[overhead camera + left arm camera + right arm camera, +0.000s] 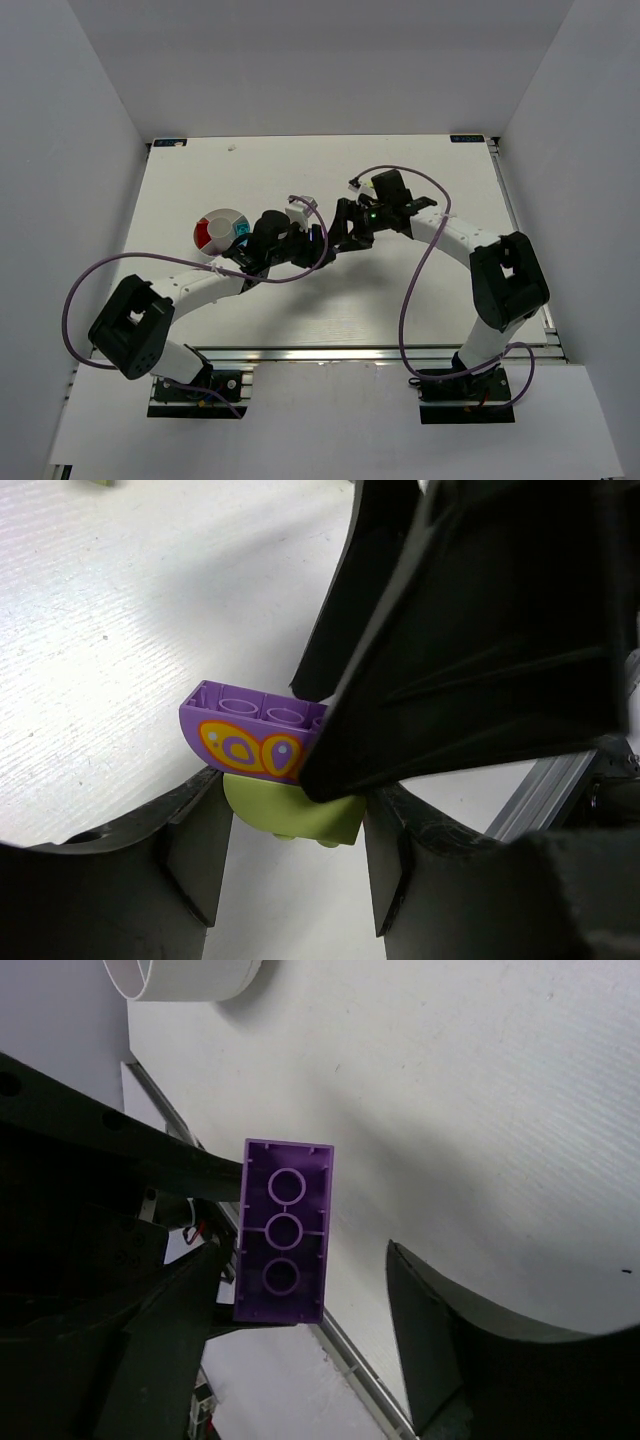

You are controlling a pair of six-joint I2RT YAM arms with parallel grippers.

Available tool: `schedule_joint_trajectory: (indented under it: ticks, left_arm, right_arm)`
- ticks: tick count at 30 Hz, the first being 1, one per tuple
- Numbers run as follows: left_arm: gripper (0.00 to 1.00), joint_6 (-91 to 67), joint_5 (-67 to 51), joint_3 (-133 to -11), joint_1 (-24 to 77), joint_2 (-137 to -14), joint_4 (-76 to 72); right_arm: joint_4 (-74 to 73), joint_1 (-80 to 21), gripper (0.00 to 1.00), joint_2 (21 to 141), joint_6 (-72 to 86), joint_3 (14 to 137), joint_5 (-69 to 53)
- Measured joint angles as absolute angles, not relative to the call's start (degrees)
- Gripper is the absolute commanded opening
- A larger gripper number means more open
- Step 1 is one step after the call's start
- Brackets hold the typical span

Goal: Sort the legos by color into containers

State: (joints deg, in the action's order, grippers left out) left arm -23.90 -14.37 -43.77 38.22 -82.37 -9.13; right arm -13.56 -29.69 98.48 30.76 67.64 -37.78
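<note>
Top: I see both arms meeting mid-desk (pixel 420 300), just right of the dish (pixel 228 212). Left wrist: left jaws clamped on a lime brick (pixel 290 810), purple brick (pixel 245 735) stacked on it. Right wrist: right jaws apart, straddling the purple brick.

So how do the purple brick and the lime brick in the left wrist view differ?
The purple brick carries an orange-yellow print; the lime brick is plain. Purple sits on top, hollow underside up; lime sits beneath, gripped by the left end effector. Both are small bricks, touching.
</note>
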Motion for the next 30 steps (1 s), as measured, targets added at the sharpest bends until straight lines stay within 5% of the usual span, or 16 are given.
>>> schedule_joint_trajectory:
  ticks: [5,12,15,30]
  left_arm:
    - [0.47,-23.33,-14.26,-43.94,38.46,-81.52,-8.99]
    - [0.47,-22.31,-13.93,-43.99,38.61,-81.49,-8.86]
    - [0.46,-22.06,-13.93,-43.97,38.74,-81.47,-8.91]
    - [0.46,-21.82,-14.37,-40.73,38.85,-79.50,-8.84]
  right_arm:
    - [-12.78,-29.76,0.57,99.22,32.40,67.18,-39.81]
    - [-10.50,-29.76,0.17,99.39,34.39,66.85,-42.00]
    - [-9.98,-29.45,0.07,99.42,34.39,66.85,-42.24]
    - [-8.78,-21.89,0.00,99.88,32.95,66.85,-44.25]
